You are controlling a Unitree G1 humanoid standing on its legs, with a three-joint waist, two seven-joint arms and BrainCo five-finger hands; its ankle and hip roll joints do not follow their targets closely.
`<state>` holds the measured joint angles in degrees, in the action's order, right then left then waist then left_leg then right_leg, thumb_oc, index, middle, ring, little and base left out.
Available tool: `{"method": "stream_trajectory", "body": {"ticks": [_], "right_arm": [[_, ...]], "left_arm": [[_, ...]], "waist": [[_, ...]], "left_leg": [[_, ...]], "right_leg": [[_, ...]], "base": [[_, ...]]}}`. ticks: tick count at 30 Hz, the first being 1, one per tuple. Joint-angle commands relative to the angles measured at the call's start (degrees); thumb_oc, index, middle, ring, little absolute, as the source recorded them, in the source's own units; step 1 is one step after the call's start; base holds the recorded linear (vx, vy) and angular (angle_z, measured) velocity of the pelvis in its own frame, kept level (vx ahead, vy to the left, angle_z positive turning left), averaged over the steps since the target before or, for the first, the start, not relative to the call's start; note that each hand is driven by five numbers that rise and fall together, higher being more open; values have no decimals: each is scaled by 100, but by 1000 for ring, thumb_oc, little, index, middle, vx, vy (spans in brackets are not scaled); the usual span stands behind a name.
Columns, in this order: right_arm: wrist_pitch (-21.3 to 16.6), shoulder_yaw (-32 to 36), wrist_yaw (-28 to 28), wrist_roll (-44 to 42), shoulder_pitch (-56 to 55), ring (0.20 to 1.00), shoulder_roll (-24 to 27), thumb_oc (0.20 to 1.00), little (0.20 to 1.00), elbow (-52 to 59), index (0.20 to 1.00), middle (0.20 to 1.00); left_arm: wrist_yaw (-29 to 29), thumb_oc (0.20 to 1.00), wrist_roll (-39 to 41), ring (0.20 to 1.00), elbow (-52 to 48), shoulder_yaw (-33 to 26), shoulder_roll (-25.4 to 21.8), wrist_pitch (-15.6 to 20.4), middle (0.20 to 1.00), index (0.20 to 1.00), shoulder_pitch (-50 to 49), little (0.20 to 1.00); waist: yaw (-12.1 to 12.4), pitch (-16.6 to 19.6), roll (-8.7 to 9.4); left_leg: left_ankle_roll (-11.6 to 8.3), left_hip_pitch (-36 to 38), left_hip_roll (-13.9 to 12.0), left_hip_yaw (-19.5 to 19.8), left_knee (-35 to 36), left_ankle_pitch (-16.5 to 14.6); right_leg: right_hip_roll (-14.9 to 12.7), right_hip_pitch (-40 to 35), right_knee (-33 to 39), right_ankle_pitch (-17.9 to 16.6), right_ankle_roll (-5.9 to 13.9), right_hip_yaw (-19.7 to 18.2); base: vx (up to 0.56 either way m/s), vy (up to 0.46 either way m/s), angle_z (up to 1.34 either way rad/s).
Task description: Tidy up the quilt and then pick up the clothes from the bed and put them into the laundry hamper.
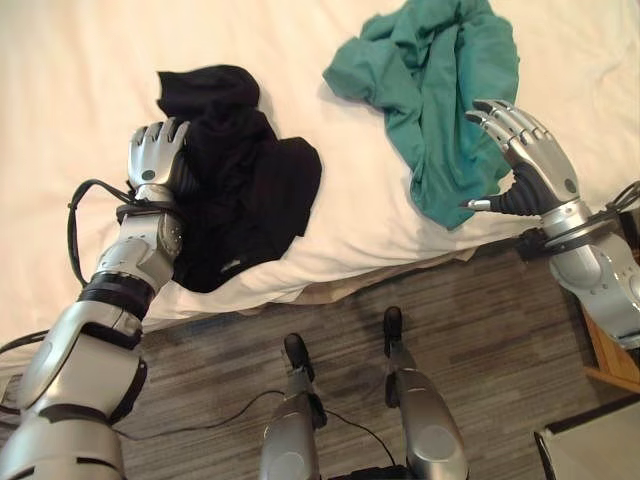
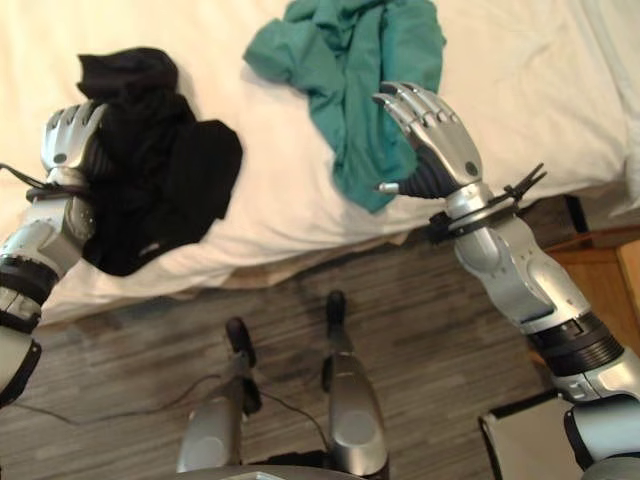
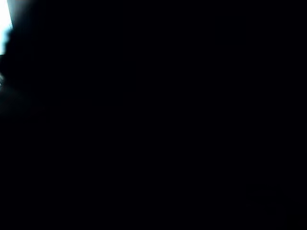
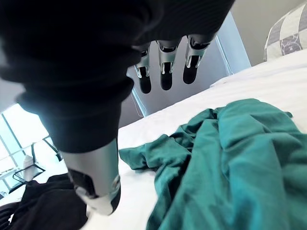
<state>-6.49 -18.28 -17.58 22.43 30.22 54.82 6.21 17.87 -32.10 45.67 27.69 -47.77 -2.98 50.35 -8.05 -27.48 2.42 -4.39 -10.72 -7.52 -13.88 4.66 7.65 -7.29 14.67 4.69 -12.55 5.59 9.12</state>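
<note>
A crumpled black garment [image 1: 245, 195] lies on the white quilt [image 1: 70, 80] near the bed's front edge. My left hand [image 1: 155, 158] is at its left side, and the left wrist view is dark against the cloth. A teal garment [image 1: 440, 90] lies bunched further right on the quilt. Its lower end reaches the bed's edge. My right hand [image 1: 530, 150] hovers open just to the right of that lower end. Its straight fingers [image 4: 165, 72] point over the teal garment [image 4: 240, 158] without touching it.
The quilt lies fairly smooth, with light wrinkles. Grey wood-look floor [image 1: 470, 310] runs along the bed's front edge. A wooden bedside stand [image 1: 612, 362] is at the right, with a dark-rimmed container [image 1: 590, 440] in the lower right corner. A pillow [image 4: 288, 33] lies at the head of the bed.
</note>
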Motion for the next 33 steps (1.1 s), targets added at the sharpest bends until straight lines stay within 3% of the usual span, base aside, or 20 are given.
{"method": "stream_trajectory", "body": {"ticks": [1, 2, 3, 4, 6, 11, 12, 13, 16, 17, 19, 20, 21, 22, 25, 26, 28, 30, 31, 33], "right_arm": [[-78, 391, -294, 56, 355, 1000, 203, 1000, 1000, 162, 1000, 1000], [20, 257, -262, 132, 575, 1000, 196, 1000, 1000, -42, 1000, 1000], [18, 191, -271, 130, 633, 1000, 194, 1000, 1000, -65, 1000, 1000], [147, -132, -230, 105, 1031, 1000, 241, 1000, 1000, -545, 1000, 1000], [212, -305, -190, 73, 1228, 1000, 288, 1000, 1000, -856, 1000, 1000], [479, -1485, -110, -113, 2443, 1000, 630, 1000, 1000, -3249, 1000, 1000], [555, -1465, -30, -247, 2449, 1000, 764, 1000, 1000, -3963, 1000, 1000], [540, -1516, -38, -254, 2496, 1000, 739, 1000, 1000, -3994, 1000, 1000], [642, -1297, 63, -600, 2397, 1000, 948, 1000, 1000, -5603, 1000, 1000], [638, -1297, 61, -600, 2395, 1000, 941, 1000, 1000, -5607, 1000, 1000], [671, -988, 110, -839, 2179, 1000, 948, 1000, 1000, -6141, 1000, 1000], [715, -632, 111, -1181, 2017, 536, 829, 536, 536, -6685, 536, 536], [714, -629, 110, -1181, 2014, 200, 828, 200, 200, -6684, 200, 200], [709, -385, 139, -1440, 1800, 200, 621, 200, 200, -6876, 200, 200], [677, -190, 223, -1615, 1484, 200, 317, 200, 200, -6850, 200, 200], [555, 113, 127, -1941, 975, 200, -92, 200, 200, -6462, 200, 200], [495, 357, 89, -2141, 593, 200, -337, 200, 200, -6177, 200, 200], [223, 1119, 147, -2757, -780, 200, -1079, 200, 200, -4750, 200, 200], [225, 1124, 147, -2756, -787, 200, -1079, 200, 200, -4746, 200, 200], [41, 1374, 375, -3085, -1673, 200, -1694, 200, 200, -4108, 200, 200]], "left_arm": [[-227, 200, -156, 200, 92, 148, 169, -21, 200, 200, -225, 200], [-339, 200, -22, 200, -317, 5, 380, 109, 200, 200, -795, 200], [-348, 200, -29, 200, -347, -48, 369, 102, 200, 200, -843, 200], [-460, 200, 361, 200, -873, -266, 616, 326, 200, 200, -1593, 200], [-518, 200, 612, 200, -1217, -345, 706, 476, 200, 200, -2001, 200], [-762, 200, 1799, 200, -2385, -1027, 804, 1067, 200, 200, -4077, 200], [-845, 200, 2138, 200, -2691, -1193, 683, 1219, 200, 200, -4712, 200], [-858, 200, 2142, 200, -2726, -1235, 679, 1207, 200, 200, -4758, 200], [-917, 200, 2911, 200, -2706, -1822, 590, 1339, 200, 200, -5749, 200], [-920, 200, 2913, 200, -2713, -1829, 584, 1337, 200, 200, -5760, 200], [-1013, 200, 3215, 200, -2687, -2185, 679, 1337, 200, 200, -6238, 200], [-1093, 200, 3421, 200, -2571, -2390, 802, 1344, 200, 200, -6515, 200], [-1093, 200, 3422, 200, -2572, -2390, 801, 1344, 200, 200, -6516, 200], [-1154, 200, 3531, 200, -2497, -2458, 989, 1332, 200, 200, -6663, 200], [-1252, 200, 3484, 200, -2429, -2427, 1076, 1317, 200, 200, -6703, 200], [-1291, 200, 3506, 200, -2386, -2319, 1241, 1296, 200, 200, -6533, 200], [-1309, 200, 3517, 200, -2366, -2279, 1318, 1266, 200, 200, -6427, 200], [-1371, 200, 3496, 200, -2272, -2176, 1379, 1221, 200, 200, -6045, 200], [-1371, 200, 3496, 200, -2272, -2172, 1377, 1222, 200, 200, -6043, 200], [-1382, 200, 3369, 200, -2165, -2138, 1397, 1170, 200, 200, -5799, 200]], "waist": [[81, 344, 244], [198, 320, 238], [162, 337, 237], [303, 331, 215], [404, 323, 196], [840, 289, -26], [1042, 234, -164], [1001, 260, -160], [1341, 165, -536], [1329, 176, -533], [1453, 122, -729], [1546, 123, -857], [1547, 125, -855], [1593, 140, -954], [1610, 202, -986], [1555, 266, -968], [1527, 303, -938], [1402, 455, -762], [1406, 455, -762], [1226, 622, -531]], "left_leg": [[-363, 44, -361, 181, -451, -495], [-386, 77, -387, 215, -398, -493], [-380, 55, -378, 215, -387, -461], [-406, 68, -374, 256, -314, -418], [-423, 75, -377, 283, -272, -408], [-522, -99, -372, 478, -44, -148], [-560, -163, -367, 602, -7, -101], [-557, -198, -363, 621, -2, -79], [-609, -482, -302, 969, 34, 63], [-609, -494, -300, 980, 34, 66], [-598, -605, -262, 1104, 34, 112], [-631, -594, -244, 1176, 34, 20], [-631, -596, -244, 1176, 34, 20], [-625, -610, -210, 1225, 34, 26], [-614, -570, -192, 1255, 34, 9], [-605, -486, -178, 1270, 34, -24], [-599, -432, -169, 1260, 28, -54], [-547, -252, -173, 1214, 12, -91], [-547, -250, -174, 1213, 12, -91], [-514, -55, -193, 1157, -2, -219]], "right_leg": [[-496, 83, -407, 858, 567, 184], [-486, 52, -410, 901, 548, 208], [-492, 74, -401, 875, 542, 206], [-484, 42, -403, 891, 510, 224], [-478, 30, -409, 923, 496, 247], [-518, 110, -529, 978, 412, 503], [-553, 134, -664, 1046, 388, 652], [-558, 157, -663, 1035, 385, 669], [-674, 292, -1012, 1210, 340, 1119], [-677, 299, -1018, 1215, 340, 1129], [-730, 415, -1227, 1299, 325, 1245], [-776, 428, -1377, 1482, 380, 1267], [-777, 430, -1379, 1483, 381, 1267], [-791, 428, -1421, 1526, 371, 1281], [-773, 331, -1384, 1557, 367, 1314], [-756, 175, -1286, 1553, 372, 1321], [-739, 72, -1221, 1546, 373, 1328], [-700, -228, -940, 1368, 347, 1412], [-699, -229, -938, 1367, 347, 1412], [-651, -447, -782, 1325, 367, 1379]], "base": [[44, -102, -8], [29, -74, -5], [49, -104, 1], [10, -51, 9], [37, -79, 13], [23, -100, 24], [23, -86, 35], [16, -103, 32], [-11, -105, 56], [-21, -82, 70], [11, -50, 54], [51, -44, 45], [60, -32, 34], [-4, 3, 30], [10, 3, 18], [16, 19, 17], [22, 28, 16], [-19, 72, 10], [-13, 65, 9], [93, 12, 2]]}}
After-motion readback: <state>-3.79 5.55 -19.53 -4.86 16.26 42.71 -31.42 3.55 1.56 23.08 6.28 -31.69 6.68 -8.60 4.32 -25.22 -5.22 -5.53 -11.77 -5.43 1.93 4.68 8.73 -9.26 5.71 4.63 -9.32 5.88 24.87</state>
